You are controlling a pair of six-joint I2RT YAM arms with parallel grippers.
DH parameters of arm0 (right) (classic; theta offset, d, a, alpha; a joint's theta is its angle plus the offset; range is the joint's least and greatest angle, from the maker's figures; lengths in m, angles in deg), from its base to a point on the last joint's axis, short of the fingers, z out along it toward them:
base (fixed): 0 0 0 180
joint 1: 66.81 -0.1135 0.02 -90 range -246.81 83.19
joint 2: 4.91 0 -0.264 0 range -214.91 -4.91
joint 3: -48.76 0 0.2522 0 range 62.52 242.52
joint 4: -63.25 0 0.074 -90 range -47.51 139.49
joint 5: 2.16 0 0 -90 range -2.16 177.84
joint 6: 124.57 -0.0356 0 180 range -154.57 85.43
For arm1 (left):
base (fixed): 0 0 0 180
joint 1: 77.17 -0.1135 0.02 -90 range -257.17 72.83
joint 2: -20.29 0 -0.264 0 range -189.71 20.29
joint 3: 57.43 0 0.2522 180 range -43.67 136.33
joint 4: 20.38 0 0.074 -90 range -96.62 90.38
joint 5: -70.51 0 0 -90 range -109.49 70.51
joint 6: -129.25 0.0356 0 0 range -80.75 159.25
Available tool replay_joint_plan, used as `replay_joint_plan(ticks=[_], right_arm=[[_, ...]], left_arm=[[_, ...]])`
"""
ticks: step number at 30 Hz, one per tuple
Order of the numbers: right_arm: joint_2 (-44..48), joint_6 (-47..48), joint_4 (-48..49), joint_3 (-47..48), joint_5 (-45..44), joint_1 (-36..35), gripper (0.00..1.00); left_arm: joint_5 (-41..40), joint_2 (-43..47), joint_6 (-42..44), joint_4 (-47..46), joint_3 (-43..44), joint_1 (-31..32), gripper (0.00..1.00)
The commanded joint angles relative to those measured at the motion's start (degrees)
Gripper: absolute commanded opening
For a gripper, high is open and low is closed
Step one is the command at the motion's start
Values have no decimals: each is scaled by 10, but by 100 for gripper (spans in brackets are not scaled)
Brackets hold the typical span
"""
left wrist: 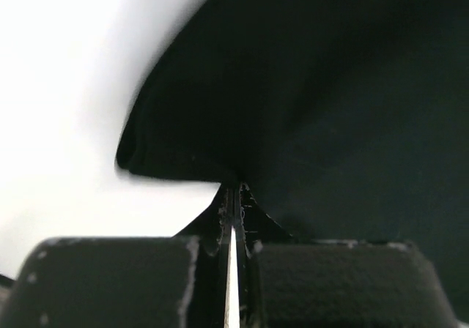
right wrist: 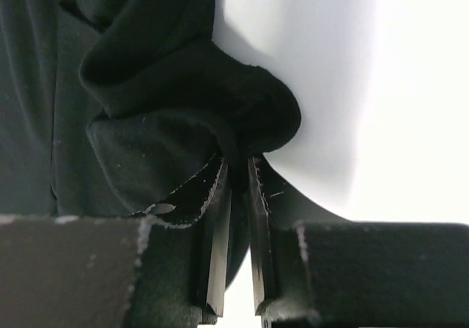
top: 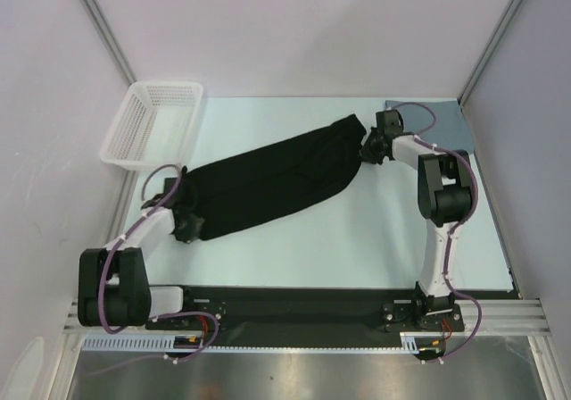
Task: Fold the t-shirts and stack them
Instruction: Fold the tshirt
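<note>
Black t-shirt [top: 272, 181] stretched as a long bunched band, diagonal across the table [top: 357, 239], from near-left to far-right.

Left gripper [top: 189, 226]: fingers pressed almost together, pinching the shirt's near-left end; the wrist view shows cloth caught at the tips, with only a thin slit of light between the fingers.

Right gripper [top: 368, 147]: fingers close together, clamped on a gathered fold at the far-right end; cloth bulges around both fingers.

Grey-blue t-shirt [top: 442, 123] lies flat in the far right corner, just behind the right gripper and partly hidden by that arm.

White mesh basket [top: 152, 123] sits at the far left corner, near the black shirt's left end but apart from it
</note>
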Motion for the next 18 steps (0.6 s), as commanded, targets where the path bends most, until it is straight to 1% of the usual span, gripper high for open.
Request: replay_joint_plan(ticks=[1,2,4,5,6,7,8,9,10,11,12,14,15,16,17,18], right_arm=[[-72,35,13,89,-14,1,18],[-87,46,-1,112,-15,1,18],[-114,54,-10,154,-14,2,18],[-138,57,-12,188,-11,2,18],[-147,61,-17,209,-12,3,18],[-159,62,-19,229,-15,3,18],[-182,63,-20,266,-12,3,18],[-197,63,-30,290,-9,3,18],[-213,65,-40,315,-9,2,18],[-240,66,-57,364,-7,1,18],[-255,64,-62,384,-4,2,18],[-274,55,-68,417,-3,0,18],[-291,52,-71,444,-4,1,18],[-298,48,-76,455,-7,1,18],[-306,46,-84,467,-11,4,18],[-314,43,-87,484,-13,4,18]], left_arm=[[19,-13,-53,8,21,122,0],[18,-24,-79,16,33,174,0],[20,-32,-112,24,38,219,0],[26,-34,-146,24,37,238,0],[34,-36,-163,21,32,274,0],[53,-38,-181,14,21,293,0],[61,-38,-219,7,14,312,0],[73,-39,-239,1,7,352,0],[81,-44,-257,-18,-5,373,0],[100,-49,-289,-29,-7,394,1],[109,-59,-301,-53,-7,431,0],[143,-104,-322,-71,7,461,0],[154,-122,-322,-78,21,487,0],[164,-141,-321,-77,57,501,0],[180,-183,-317,-75,80,526,0],[187,-201,-316,-74,103,538,0]])
